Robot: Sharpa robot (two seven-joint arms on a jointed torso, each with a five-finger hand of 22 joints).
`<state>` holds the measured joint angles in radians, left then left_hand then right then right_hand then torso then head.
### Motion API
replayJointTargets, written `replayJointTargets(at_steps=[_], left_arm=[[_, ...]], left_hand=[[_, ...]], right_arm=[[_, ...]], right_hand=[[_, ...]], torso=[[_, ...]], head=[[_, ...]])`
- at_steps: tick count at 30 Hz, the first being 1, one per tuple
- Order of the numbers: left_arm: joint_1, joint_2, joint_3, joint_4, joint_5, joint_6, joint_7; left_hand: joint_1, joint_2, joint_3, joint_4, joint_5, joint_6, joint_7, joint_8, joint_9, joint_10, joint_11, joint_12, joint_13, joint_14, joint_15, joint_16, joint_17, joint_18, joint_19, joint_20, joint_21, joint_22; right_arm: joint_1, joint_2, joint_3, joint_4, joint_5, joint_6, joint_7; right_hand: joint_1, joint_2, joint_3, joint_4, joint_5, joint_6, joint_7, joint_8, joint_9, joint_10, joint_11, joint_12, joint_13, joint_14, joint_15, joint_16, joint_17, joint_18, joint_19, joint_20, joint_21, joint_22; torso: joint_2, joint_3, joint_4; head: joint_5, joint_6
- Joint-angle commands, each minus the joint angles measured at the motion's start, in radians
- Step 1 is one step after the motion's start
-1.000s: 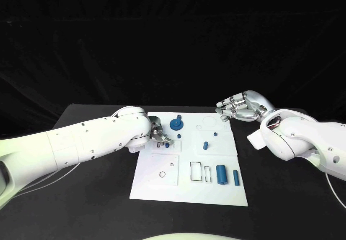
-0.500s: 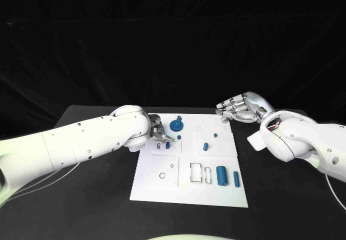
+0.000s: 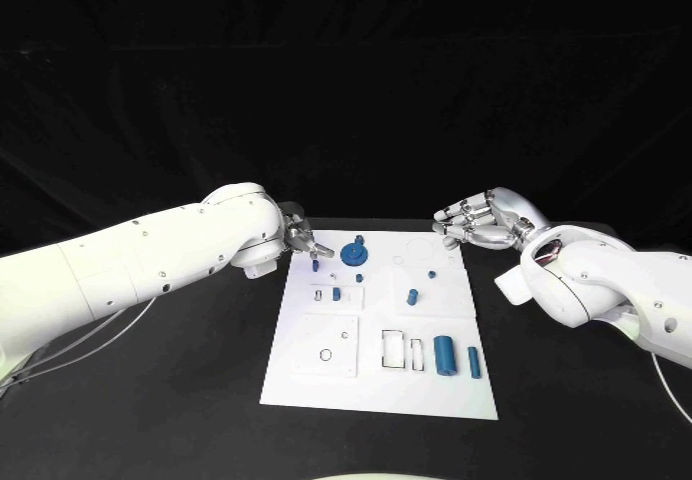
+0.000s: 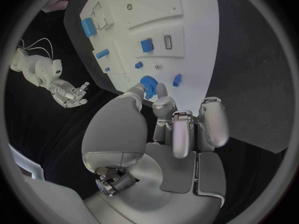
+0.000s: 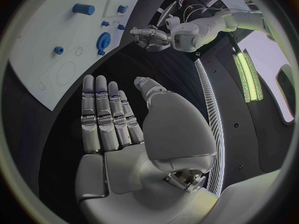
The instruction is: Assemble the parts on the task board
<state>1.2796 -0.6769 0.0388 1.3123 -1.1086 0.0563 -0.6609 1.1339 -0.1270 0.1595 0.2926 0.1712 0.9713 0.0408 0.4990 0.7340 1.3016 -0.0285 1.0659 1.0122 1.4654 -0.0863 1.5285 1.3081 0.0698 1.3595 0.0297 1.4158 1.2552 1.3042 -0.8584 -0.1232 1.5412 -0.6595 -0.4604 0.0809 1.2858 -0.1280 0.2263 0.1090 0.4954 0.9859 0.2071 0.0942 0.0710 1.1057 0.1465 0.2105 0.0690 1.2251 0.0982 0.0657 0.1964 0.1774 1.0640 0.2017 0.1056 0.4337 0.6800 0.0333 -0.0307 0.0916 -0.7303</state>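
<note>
Parts first: I count eight blue pieces on the task board (image 3: 378, 385), the white plate sitting mid-table. At the far end there's a round gear-looking part (image 3: 355, 252) with a small peg (image 3: 317, 266) just left of it and a tiny stub (image 3: 359, 277) below it. A small dot-sized piece (image 3: 431, 271) and a short slanted pin (image 3: 413, 296) sit right of centre, one little block (image 3: 336, 294) stands in the left-middle panel, and near the front right a fat cylinder (image 3: 446, 356) lies just beside a thin rod (image 3: 473, 362).

Left hand (image 3: 306, 243) hangs over the board's far left corner, near the gear. In the left wrist view its fingers (image 4: 187, 129) are loosely curled and slightly apart, nothing between them, tips close to the gear but I can't tell if they touch.

Right hand (image 3: 482, 221) is off the board's far right corner, above the black table (image 3: 188, 390). Its fingers (image 5: 106, 117) are straight and pressed side by side, thumb out, holding nothing.
</note>
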Motion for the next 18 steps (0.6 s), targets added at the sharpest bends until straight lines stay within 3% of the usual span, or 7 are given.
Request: replayJointTargets(at_steps=[1,5,18], left_arm=[[0.007,0.014,0.0,-0.033,0.006,0.023,0.026],[0.011,0.032,0.0,-0.072,-0.013,0.029,0.032],[0.012,0.085,-0.009,-0.17,-0.06,0.072,0.038]], left_hand=[[0.023,0.004,-0.014,-0.002,0.0,-0.032,0.026,-0.063,-0.047,-0.014,0.024,-0.015,-0.018,0.086,0.023,-0.009,0.206,0.004,-0.012,0.011,-0.01,-0.014],[0.032,0.008,-0.019,0.0,0.0,-0.032,0.033,-0.093,-0.074,-0.013,0.029,-0.011,-0.018,0.087,0.028,-0.008,0.207,0.005,-0.011,0.017,-0.011,-0.013],[0.037,0.012,-0.019,0.0,0.001,-0.024,0.033,-0.099,-0.083,-0.011,0.029,-0.006,-0.015,0.087,0.029,-0.006,0.209,0.004,-0.008,0.019,-0.009,-0.009]], right_arm=[[-0.001,0.002,0.0,0.0,-0.001,0.007,0.007],[-0.001,0.002,0.0,0.001,-0.001,0.008,0.007],[-0.001,0.004,0.0,0.003,-0.002,0.01,0.007]], right_hand=[[-0.011,0.001,-0.006,0.0,0.003,-0.007,0.002,-0.005,0.0,-0.007,-0.003,-0.002,-0.002,-0.007,-0.003,-0.004,-0.001,0.002,-0.005,-0.002,-0.005,-0.001],[-0.011,0.001,-0.006,0.0,0.003,-0.007,0.002,-0.005,0.0,-0.007,-0.003,-0.002,-0.002,-0.007,-0.003,-0.004,-0.001,0.002,-0.005,-0.002,-0.005,-0.001],[-0.01,0.002,-0.006,-0.001,0.004,-0.007,0.002,-0.005,0.0,-0.007,-0.003,-0.002,-0.002,-0.007,-0.003,-0.004,-0.001,0.002,-0.006,-0.002,-0.005,-0.002]], torso=[[0.002,-0.0008,-0.002],[0.002,-0.0014,-0.0005],[0.002,-0.0012,-0.0006]], head=[[0.001,0.001],[0.0,0.001],[0.003,-0.003]])
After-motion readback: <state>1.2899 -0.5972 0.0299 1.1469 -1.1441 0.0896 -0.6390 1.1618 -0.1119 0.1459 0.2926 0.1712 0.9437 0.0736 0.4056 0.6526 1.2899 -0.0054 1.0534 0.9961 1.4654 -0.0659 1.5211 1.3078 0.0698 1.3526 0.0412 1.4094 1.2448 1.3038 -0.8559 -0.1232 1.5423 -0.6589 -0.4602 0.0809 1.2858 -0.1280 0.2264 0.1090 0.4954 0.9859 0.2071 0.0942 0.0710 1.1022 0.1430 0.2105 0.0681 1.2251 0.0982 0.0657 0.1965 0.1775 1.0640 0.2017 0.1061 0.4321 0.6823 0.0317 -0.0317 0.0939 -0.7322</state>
